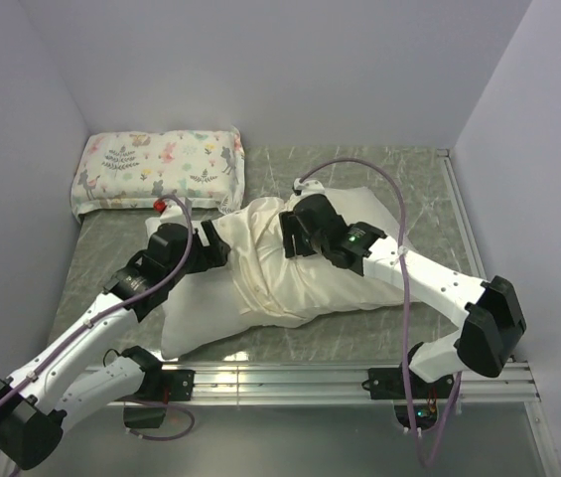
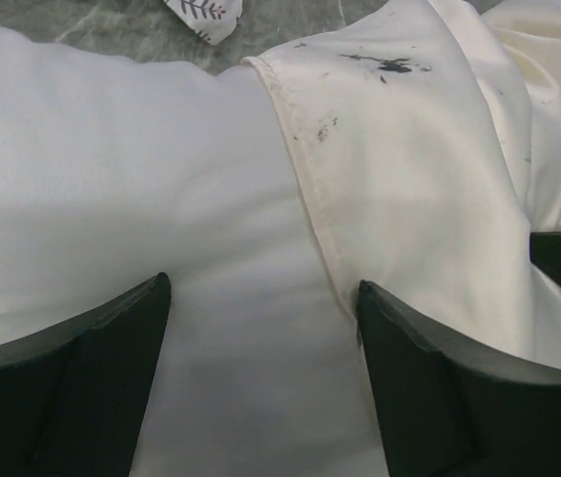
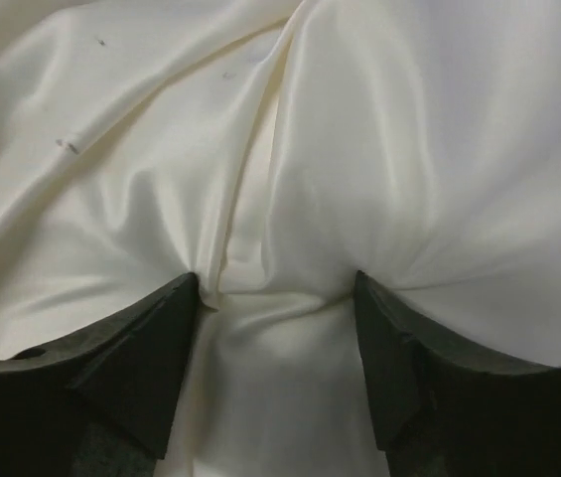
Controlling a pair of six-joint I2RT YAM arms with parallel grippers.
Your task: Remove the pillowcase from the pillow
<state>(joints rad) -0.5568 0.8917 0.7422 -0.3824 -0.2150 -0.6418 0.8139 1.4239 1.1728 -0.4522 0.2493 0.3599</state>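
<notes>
Straddling the hem of the pillowcase (image 2: 419, 169) with the left claw (image 2: 262, 288), jaws spread wide and clamped on nothing. One of its fingers (image 2: 91, 348), at 8 o'clock of the wrist view, resting on bare white pillow (image 2: 111, 169); the other, at 4 o'clock, resting on cream cloth just past the stitched edge. Dark smudges (image 2: 389, 65) on that cloth toward 1 o'clock. Beyond, at 12 o'clock, a corner of a flower-print cushion (image 2: 206, 12) over grey-green table (image 2: 81, 25).

Pushing into the pillowcase (image 3: 409, 149) with the right claw (image 3: 275, 283), likewise open, with fingertips (image 3: 186, 298) denting the shiny cloth and creases fanning out from each. Between them a soft fold running up toward 12 o'clock, not pinched. Only cream cloth around this claw in its wrist view.

Seen from above, left claw (image 1: 218, 246) at 9 o'clock of the bunched pillowcase (image 1: 270, 268), right claw (image 1: 290, 234) on top of it toward 12 o'clock, the two close together near mid-table (image 1: 359, 338). Pillowcase gathered round the middle of the pillow (image 1: 196, 318), lying slantwise, with a white end sticking out at 7 o'clock and whiter cloth showing past the right arm at 1 o'clock. Flower-print cushion (image 1: 156, 169) close by at 11 o'clock, against the back wall. At 6 o'clock, a metal rail (image 1: 290, 378) carrying both arm bases, with purple cables (image 1: 404, 288) looping over the arms.
</notes>
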